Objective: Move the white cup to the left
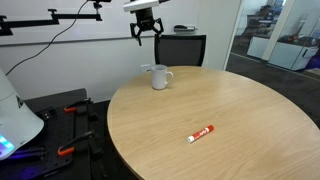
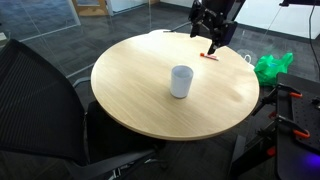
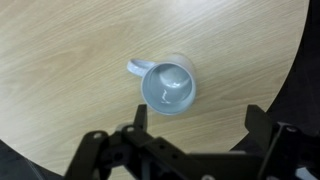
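The white cup (image 1: 160, 77) stands upright on the round wooden table (image 1: 230, 120), near its edge; it also shows in an exterior view (image 2: 181, 81). In the wrist view I look straight down into the cup (image 3: 167, 86), its loop handle pointing up-left. My gripper (image 1: 147, 33) hangs well above the cup, open and empty; it also shows in an exterior view (image 2: 213, 30). In the wrist view the two spread fingers (image 3: 198, 122) frame bare table just below the cup.
A slim red-and-white marker (image 1: 201, 134) lies on the table, apart from the cup, and shows in an exterior view (image 2: 209, 56). A black chair (image 1: 180, 48) stands behind the table. A green bag (image 2: 272, 67) is close by.
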Motion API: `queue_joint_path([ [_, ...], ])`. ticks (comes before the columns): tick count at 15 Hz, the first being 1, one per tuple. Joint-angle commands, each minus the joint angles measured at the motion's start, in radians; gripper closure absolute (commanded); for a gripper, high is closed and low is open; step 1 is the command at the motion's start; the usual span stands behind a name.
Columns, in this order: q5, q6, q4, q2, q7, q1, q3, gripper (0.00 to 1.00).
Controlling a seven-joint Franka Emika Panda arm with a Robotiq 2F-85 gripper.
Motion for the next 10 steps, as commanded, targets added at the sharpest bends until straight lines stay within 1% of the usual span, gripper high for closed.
queue_joint_path([
  [1, -0.034, 0.046, -0.062, -0.073, 0.035, 0.008, -0.019, 0.0],
  [2, -0.03, 0.05, -0.068, -0.083, 0.033, 0.007, -0.022, 0.0],
  [3, 0.0, 0.011, -0.02, -0.037, 0.0, 0.012, -0.02, 0.0],
  [10, -0.001, 0.017, -0.036, -0.055, 0.0, 0.012, -0.026, 0.0],
])
